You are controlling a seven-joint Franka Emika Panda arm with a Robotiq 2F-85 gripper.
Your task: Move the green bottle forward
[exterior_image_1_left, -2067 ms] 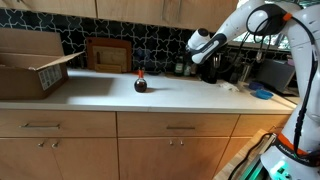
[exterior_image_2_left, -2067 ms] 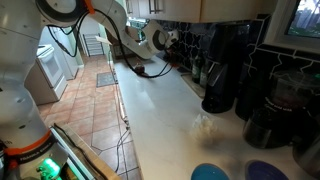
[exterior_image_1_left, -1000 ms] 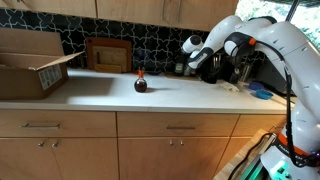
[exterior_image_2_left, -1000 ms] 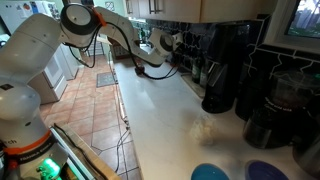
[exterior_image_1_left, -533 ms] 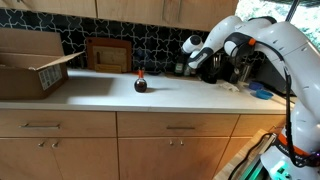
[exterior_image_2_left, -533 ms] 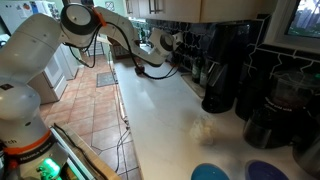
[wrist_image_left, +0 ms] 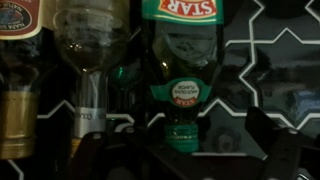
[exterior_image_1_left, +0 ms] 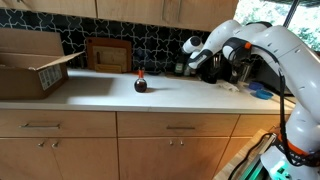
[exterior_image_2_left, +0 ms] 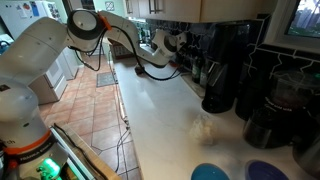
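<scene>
In the wrist view the green bottle (wrist_image_left: pixel 184 85) fills the middle and appears upside down, its green label up and its cap low in the picture. It stands among other bottles against the dark tiled wall. My gripper (wrist_image_left: pixel 180 152) is open, with a dark finger on each side of the bottle's top end, not touching it. In an exterior view the gripper (exterior_image_1_left: pixel 194 62) is at the back of the counter, right by the small green bottle (exterior_image_1_left: pixel 181 68). In an exterior view the gripper (exterior_image_2_left: pixel 176 44) reaches toward the wall beside the coffee machine.
A squat dark bottle with a red cap (exterior_image_1_left: pixel 140 83) stands mid-counter. A cardboard box (exterior_image_1_left: pixel 35 62) and wooden cutting boards are further along. Clear and brown bottles (wrist_image_left: pixel 90 40) stand to one side of the green one. Black coffee machines (exterior_image_2_left: pixel 226 62) and blue bowls (exterior_image_2_left: pixel 210 172) stand nearby.
Since two seconds ago the arm has moved nearly level toward the bottles at the wall. In the last second it has moved a short way, nearly level.
</scene>
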